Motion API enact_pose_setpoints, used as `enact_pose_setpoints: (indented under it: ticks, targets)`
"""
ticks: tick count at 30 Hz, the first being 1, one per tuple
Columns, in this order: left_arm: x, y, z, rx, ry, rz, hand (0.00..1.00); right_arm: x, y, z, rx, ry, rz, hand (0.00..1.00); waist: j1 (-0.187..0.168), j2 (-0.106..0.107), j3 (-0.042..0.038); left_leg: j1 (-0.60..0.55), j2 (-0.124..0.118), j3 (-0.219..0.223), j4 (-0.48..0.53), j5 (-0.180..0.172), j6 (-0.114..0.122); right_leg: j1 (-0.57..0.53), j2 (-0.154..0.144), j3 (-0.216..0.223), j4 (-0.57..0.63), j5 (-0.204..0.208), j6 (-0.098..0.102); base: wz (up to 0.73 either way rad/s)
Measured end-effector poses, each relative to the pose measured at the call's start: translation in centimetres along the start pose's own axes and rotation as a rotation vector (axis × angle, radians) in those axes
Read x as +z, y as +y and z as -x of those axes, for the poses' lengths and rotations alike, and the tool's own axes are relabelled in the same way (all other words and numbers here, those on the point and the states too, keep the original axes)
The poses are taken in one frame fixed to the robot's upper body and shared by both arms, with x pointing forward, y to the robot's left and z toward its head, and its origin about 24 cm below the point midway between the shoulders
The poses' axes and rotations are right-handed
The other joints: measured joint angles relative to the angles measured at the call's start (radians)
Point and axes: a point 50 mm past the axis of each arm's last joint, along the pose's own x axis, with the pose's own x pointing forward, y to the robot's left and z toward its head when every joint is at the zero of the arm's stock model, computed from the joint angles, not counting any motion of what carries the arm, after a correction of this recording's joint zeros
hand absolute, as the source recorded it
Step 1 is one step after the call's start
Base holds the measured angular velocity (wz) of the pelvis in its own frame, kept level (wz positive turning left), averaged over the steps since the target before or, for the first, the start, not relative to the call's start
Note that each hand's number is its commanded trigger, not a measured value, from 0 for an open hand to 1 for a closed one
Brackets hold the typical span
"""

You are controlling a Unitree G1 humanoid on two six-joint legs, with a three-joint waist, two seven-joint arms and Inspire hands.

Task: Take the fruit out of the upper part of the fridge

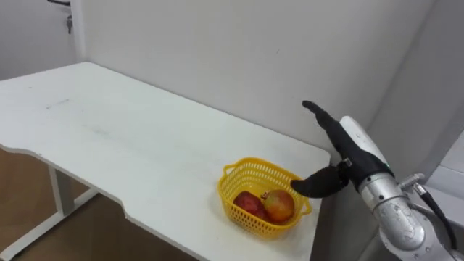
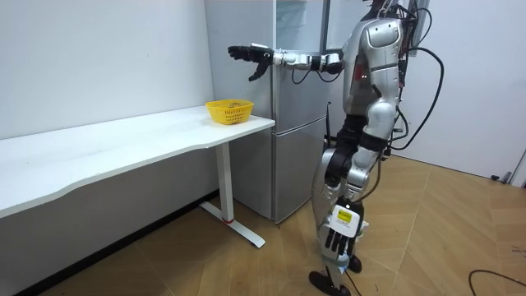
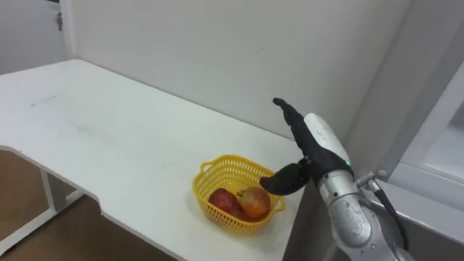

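The right hand (image 1: 342, 154), fingers straight and thumb spread, hovers above-right of the yellow mesh plastic basket (image 1: 226, 191); a low swing could knock it off.

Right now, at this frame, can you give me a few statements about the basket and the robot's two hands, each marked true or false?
1. The yellow basket holds fruit. True.
2. The right hand is shut on the basket's rim. False: it is open, in the air above the basket, holding nothing.
3. The basket stands at the end of the white table nearest the fridge. True.
4. The left hand is raised over the table. False: it hangs low beside the leg.
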Motion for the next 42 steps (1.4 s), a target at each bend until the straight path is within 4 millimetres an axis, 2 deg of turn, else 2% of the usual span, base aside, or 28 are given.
enact_pose_setpoints:
  ticks: [4,7,9,10,13,14,18,20,21,25,29,33,34,35,36,39,42]
  targets:
    - [-0.1,-0.6,0.0,-0.017,-0.001,-0.013,0.00,2.3,-0.5,0.5,-0.030,-0.109,-0.023,0.00,-0.018,0.015,-0.0096,0.022,0.005,0.016,-0.018,0.000,0.000,0.003,0.003,0.017,0.000,0.000,0.000,-0.14]
    - [-0.2,-1.1,0.0,-0.028,0.001,-0.009,0.00,3.6,-0.6,1.0,-0.044,-0.180,-0.041,0.00,-0.029,0.030,-0.0042,0.044,0.008,0.035,-0.024,0.001,0.000,0.013,0.006,0.037,-0.001,0.000,0.000,-0.20]
    - [-0.1,-1.1,0.0,-0.025,-0.003,-0.009,0.00,4.1,-0.6,1.4,-0.051,-0.206,-0.055,0.00,-0.047,0.036,-0.0054,0.047,0.008,0.042,-0.027,0.000,0.001,0.010,0.006,0.046,0.000,0.000,0.000,-0.15]
    - [0.2,-1.1,0.0,-0.024,-0.010,-0.009,0.00,4.6,-0.7,1.6,-0.056,-0.229,-0.061,0.00,-0.050,0.042,-0.0064,0.052,0.011,0.062,-0.032,0.000,0.001,0.006,0.009,0.062,0.000,0.001,-0.001,-0.33]
    - [0.2,-1.1,0.0,-0.026,-0.016,-0.007,0.00,5.9,-1.5,2.5,-0.105,-0.295,-0.088,0.00,-0.072,0.063,-0.0093,0.062,0.013,0.083,-0.044,0.000,0.001,0.007,0.010,0.085,0.001,0.001,-0.002,-0.24]
    - [0.3,-1.1,-0.1,-0.028,-0.019,-0.008,0.00,6.3,-1.8,2.8,-0.134,-0.320,-0.119,0.00,-0.080,0.074,-0.0062,0.073,0.014,0.089,-0.054,0.000,0.001,0.011,0.011,0.088,0.000,0.001,-0.002,-0.22]
    - [0.3,-1.3,0.0,-0.027,-0.032,0.001,0.00,8.0,-2.8,4.1,-0.210,-0.397,-0.233,0.00,-0.129,0.091,-0.0118,0.087,0.022,0.119,-0.067,0.000,0.001,0.007,0.018,0.114,0.001,0.001,-0.002,-0.20]
    - [0.4,-1.7,0.0,-0.025,-0.040,0.005,0.00,8.4,-3.2,5.3,-0.257,-0.430,-0.271,0.00,-0.140,0.099,-0.0151,0.089,0.024,0.134,-0.075,0.000,0.001,-0.003,0.021,0.132,0.001,0.001,-0.002,-0.21]
    - [0.5,-1.9,0.0,-0.028,-0.043,0.006,0.00,8.4,-3.3,5.7,-0.270,-0.438,-0.276,0.00,-0.142,0.096,-0.0167,0.091,0.024,0.142,-0.075,0.000,0.001,-0.004,0.022,0.140,0.001,0.001,-0.002,-0.29]
    - [0.1,-2.6,0.0,-0.027,-0.042,0.012,0.00,8.0,-4.2,7.4,-0.353,-0.426,-0.294,0.00,-0.184,0.104,-0.0149,0.100,0.027,0.165,-0.083,-0.001,0.003,-0.007,0.026,0.167,0.001,0.002,-0.003,-0.19]
    - [-0.2,-2.8,0.0,-0.022,-0.029,0.014,0.00,7.8,-5.1,9.4,-0.443,-0.443,-0.323,0.00,-0.215,0.120,-0.0268,0.108,0.032,0.187,-0.092,-0.001,0.003,-0.013,0.031,0.187,0.001,0.003,-0.005,-0.16]
    - [-0.3,-3.5,0.0,-0.022,-0.031,0.019,0.00,6.7,-4.8,10.6,-0.475,-0.393,-0.342,0.00,-0.247,0.137,-0.0234,0.119,0.034,0.207,-0.094,-0.002,0.003,-0.009,0.032,0.197,0.003,0.003,-0.005,-0.14]
    - [-0.3,-3.6,0.0,-0.023,-0.032,0.020,0.00,6.4,-5.0,10.8,-0.498,-0.373,-0.349,0.00,-0.258,0.141,-0.0232,0.118,0.040,0.216,-0.097,-0.003,0.003,-0.017,0.033,0.203,0.007,0.004,-0.006,-0.21]
    - [-0.2,-3.7,0.0,-0.022,-0.034,0.025,0.00,6.1,-5.1,11.0,-0.520,-0.357,-0.366,0.00,-0.265,0.150,-0.0178,0.120,0.041,0.229,-0.097,-0.005,0.003,-0.025,0.036,0.219,0.018,0.004,-0.006,-0.31]
    - [-0.3,-3.8,0.1,-0.022,-0.032,0.031,0.00,5.6,-5.2,11.3,-0.541,-0.334,-0.385,0.00,-0.268,0.149,-0.0215,0.120,0.041,0.237,-0.097,-0.006,0.003,-0.029,0.038,0.224,0.021,0.004,-0.007,-0.26]
    - [-0.2,-3.7,0.1,-0.008,-0.034,0.032,0.00,4.2,-4.9,12.5,-0.579,-0.253,-0.394,0.00,-0.280,0.157,-0.0191,0.120,0.040,0.246,-0.097,-0.006,0.003,-0.034,0.039,0.228,0.023,0.006,-0.009,-0.11]
    - [-0.1,-3.8,0.1,0.002,-0.032,0.032,0.00,2.0,-3.6,13.7,-0.591,-0.113,-0.411,0.00,-0.301,0.163,-0.0193,0.120,0.041,0.253,-0.097,-0.006,0.002,-0.036,0.042,0.236,0.020,0.008,-0.010,-0.07]
